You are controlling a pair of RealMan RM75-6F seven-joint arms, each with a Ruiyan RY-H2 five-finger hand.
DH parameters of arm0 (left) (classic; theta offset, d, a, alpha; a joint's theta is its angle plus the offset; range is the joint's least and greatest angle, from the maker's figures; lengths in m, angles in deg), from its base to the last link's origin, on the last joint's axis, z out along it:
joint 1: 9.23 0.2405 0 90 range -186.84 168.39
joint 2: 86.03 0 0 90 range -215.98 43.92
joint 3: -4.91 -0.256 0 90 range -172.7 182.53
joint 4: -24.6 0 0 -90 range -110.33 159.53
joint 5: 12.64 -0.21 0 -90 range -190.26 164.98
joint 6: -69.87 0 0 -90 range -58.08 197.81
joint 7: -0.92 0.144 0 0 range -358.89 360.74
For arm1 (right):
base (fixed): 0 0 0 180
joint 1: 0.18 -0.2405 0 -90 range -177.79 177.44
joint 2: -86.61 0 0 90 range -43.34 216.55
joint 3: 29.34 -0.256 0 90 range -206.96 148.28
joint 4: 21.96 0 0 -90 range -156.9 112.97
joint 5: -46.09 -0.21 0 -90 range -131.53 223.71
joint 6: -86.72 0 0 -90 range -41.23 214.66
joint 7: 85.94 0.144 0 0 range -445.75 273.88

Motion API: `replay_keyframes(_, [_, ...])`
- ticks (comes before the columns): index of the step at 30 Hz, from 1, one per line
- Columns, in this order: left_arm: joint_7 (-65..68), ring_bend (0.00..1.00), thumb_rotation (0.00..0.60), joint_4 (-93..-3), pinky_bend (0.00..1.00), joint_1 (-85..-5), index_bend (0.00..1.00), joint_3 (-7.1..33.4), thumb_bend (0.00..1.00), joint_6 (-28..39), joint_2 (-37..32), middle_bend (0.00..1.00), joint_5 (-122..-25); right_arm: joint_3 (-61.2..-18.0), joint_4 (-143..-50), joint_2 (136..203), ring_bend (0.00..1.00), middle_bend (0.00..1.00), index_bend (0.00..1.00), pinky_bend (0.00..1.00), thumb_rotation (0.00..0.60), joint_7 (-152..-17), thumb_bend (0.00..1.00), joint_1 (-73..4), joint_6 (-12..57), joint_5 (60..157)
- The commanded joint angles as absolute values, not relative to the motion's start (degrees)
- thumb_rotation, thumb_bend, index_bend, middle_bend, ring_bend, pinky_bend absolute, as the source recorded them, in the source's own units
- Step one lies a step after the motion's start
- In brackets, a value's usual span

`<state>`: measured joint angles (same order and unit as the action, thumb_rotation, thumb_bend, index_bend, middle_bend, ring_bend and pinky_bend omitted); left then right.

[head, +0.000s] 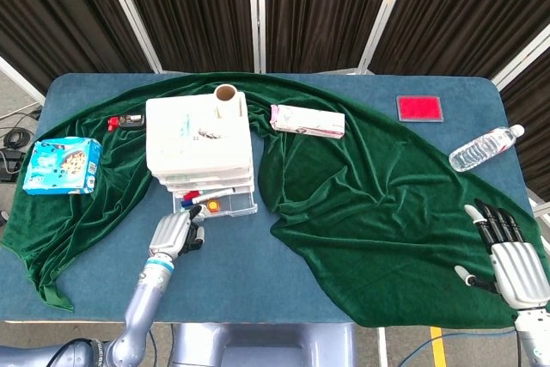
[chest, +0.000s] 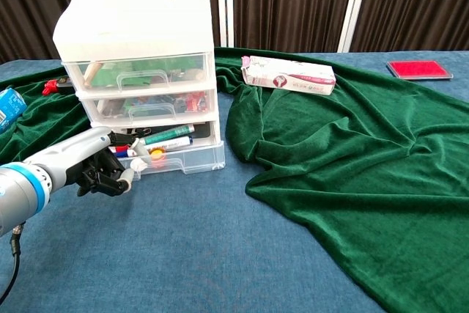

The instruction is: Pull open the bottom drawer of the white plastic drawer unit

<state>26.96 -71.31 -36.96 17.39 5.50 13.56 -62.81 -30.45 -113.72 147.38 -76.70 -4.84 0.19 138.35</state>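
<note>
Nearest, the right hand (head: 514,266) hovers fingers (head: 492,221) spread and empty over the green cloth (head: 369,204) by the worktop (head: 232,272) edge. The left hand (chest: 91,166) curls its fingers at the bottom drawer (chest: 172,157) front, partly slid out over bare worktop. Behind stands the white drawer unit (chest: 135,71).

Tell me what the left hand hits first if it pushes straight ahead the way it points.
The left hand points at the bottom drawer, partly pulled out of the drawer unit; it would likely meet that drawer's front first.
</note>
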Motion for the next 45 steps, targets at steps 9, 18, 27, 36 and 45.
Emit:
replay_keyframes(9, [26.1, 0.78, 0.6, -75.3, 0.79, -36.3, 0.33, 13.6, 0.65, 4.8, 10.9, 0.86, -64.9, -30.5, -113.9, 147.1, 0.0, 0.0, 0.04, 0.0, 0.6, -76.3, 0.06, -4.7, -0.3, 138.6])
replay_keyframes(18, [25.6, 0.78, 0.6, -76.9, 0.79, -36.0, 0.33, 11.4, 0.65, 4.4, 10.1, 0.86, -66.2, -30.4, -114.0, 147.0, 0.0, 0.0, 0.04, 0.0, 0.6, -76.4, 0.06, -4.7, 0.0, 138.4])
replay_keyframes(27, [23.1, 0.78, 0.6, -76.3, 0.79, -34.8, 0.13, 9.8, 0.64, 2.0, 9.9, 0.86, -71.8, -30.5, -114.1, 147.1, 0.0, 0.0, 0.04, 0.0, 0.6, -76.8, 0.06, -4.8, 0.3, 138.1])
replay_keyframes(36, [20.3, 0.67, 0.6, -76.7, 0.7, -31.3, 0.0, 5.3, 0.5, -5.4, 5.9, 0.72, -85.5, -30.7, -113.7, 147.3, 0.0, 0.0, 0.04, 0.0, 0.6, -77.2, 0.06, -4.9, 0.4, 137.8])
replay_keyframes(45, [21.3, 0.04, 0.6, -70.8, 0.2, -24.3, 0.0, -0.3, 0.3, -20.0, -2.0, 0.03, -101.6, -30.8, -113.6, 148.4, 0.0, 0.0, 0.04, 0.0, 0.6, -79.9, 0.06, -5.0, 0.5, 137.8])
